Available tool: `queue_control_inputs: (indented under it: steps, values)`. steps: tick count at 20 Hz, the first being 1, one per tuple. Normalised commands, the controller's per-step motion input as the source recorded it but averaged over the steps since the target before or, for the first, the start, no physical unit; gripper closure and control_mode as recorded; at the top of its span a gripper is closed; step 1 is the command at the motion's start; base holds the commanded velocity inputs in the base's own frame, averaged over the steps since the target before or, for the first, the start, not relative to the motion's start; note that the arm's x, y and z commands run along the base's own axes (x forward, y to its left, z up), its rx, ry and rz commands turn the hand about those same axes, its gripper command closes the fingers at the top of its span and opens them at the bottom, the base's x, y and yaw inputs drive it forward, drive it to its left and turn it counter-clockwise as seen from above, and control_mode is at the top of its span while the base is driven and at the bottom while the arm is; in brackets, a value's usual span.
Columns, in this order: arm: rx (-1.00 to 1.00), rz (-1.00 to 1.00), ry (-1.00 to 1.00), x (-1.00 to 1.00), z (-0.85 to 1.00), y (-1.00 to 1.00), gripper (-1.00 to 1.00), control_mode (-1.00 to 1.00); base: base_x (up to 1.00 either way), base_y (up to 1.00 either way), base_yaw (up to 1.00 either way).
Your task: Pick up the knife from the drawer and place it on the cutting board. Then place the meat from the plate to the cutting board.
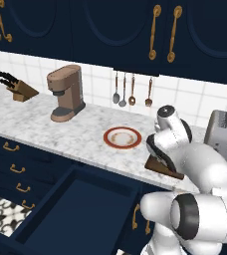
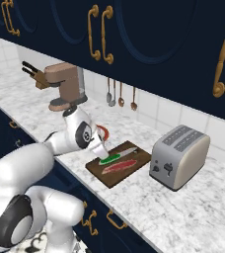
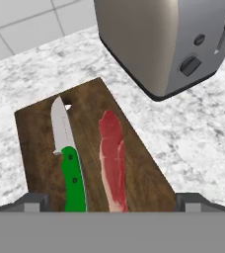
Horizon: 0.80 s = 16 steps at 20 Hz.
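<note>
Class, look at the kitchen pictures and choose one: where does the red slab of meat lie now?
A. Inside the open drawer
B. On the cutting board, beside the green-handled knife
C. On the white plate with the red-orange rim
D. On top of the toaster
B: the meat lies flat on the cutting board alongside the knife, and the plate sits bare on the counter.

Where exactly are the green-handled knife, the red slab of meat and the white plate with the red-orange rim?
Green-handled knife (image 3: 72, 173), hand view, on its handle.
Red slab of meat (image 3: 113, 158), hand view, on its middle.
White plate with red-orange rim (image 1: 122, 137), left base view, on its centre.
</note>
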Motion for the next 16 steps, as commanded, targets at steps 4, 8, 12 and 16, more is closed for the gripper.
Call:
queue_control_inputs:
  steps: [4,8,12,16]
  values:
    - [-0.09,0.00,0.00,-0.06,0.07,0.91,-1.00,-1.00,0.00,0.00,0.00]
    - [-0.10,0.00,0.00,0.00,0.41,0.92,-1.00,-1.00,0.00,0.00,0.00]
    - [-0.11,0.00,0.00,0.00,0.55,0.89,-1.00,-1.00,0.00,0.00,0.00]
    - [-0.13,0.00,0.00,0.00,0.61,0.89,-1.00,-1.00,0.00,0.00,0.00]
